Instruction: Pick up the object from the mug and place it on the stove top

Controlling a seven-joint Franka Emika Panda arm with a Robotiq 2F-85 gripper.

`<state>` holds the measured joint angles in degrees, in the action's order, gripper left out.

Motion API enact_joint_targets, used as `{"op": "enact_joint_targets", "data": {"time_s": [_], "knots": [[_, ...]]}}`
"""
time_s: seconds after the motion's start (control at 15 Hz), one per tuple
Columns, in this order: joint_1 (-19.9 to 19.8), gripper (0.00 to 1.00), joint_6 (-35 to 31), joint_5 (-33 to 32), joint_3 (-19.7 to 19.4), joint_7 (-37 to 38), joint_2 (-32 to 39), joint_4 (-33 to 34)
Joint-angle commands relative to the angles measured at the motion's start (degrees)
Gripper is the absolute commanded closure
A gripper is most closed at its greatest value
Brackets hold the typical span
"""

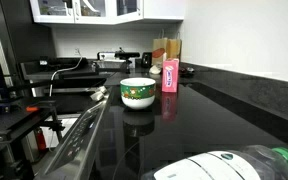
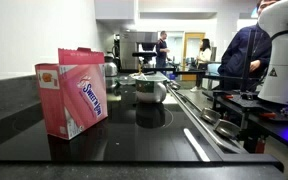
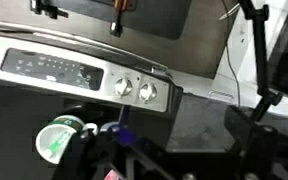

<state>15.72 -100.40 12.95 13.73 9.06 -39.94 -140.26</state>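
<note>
**Mug on the stove top, gripper open**

The mug (image 1: 137, 93) stands upright on the glossy black stove top (image 1: 189, 125), just beside a tall pink carton (image 1: 169, 77) (its reflection shows in the surface beneath it). A white-and-green bottle (image 1: 229, 163) lies on its side in the foreground, well apart from the mug. The dark desk (image 1: 246, 105) runs alongside the stove top.

The thin white stick pokes up out of the mug.

The wrist view looks down on the stove's control panel (image 3: 54, 68) and two knobs (image 3: 141, 90). Below them is a round white-and-green shape (image 3: 59, 138), possibly the mug seen from above. The gripper (image 3: 169, 155) shows only as dark blurred parts along the lower edge. It is spread.
</note>
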Motion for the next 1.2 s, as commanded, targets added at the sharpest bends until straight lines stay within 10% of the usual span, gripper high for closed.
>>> {"op": "enact_joint_targets", "data": {"time_s": [0.0, 0.4, 1.13], "knots": [[-0.87, 0.0, 0.23, 0.41, 0.65, -0.42, -0.08, 0.17], [-2.92, 0.0, -1.06, 0.25, 1.55, 4.33, 0.22, 0.15], [-19.05, 0.06, -28.78, -4.04, -0.33, 22.46, 14.44, -4.08]]}}
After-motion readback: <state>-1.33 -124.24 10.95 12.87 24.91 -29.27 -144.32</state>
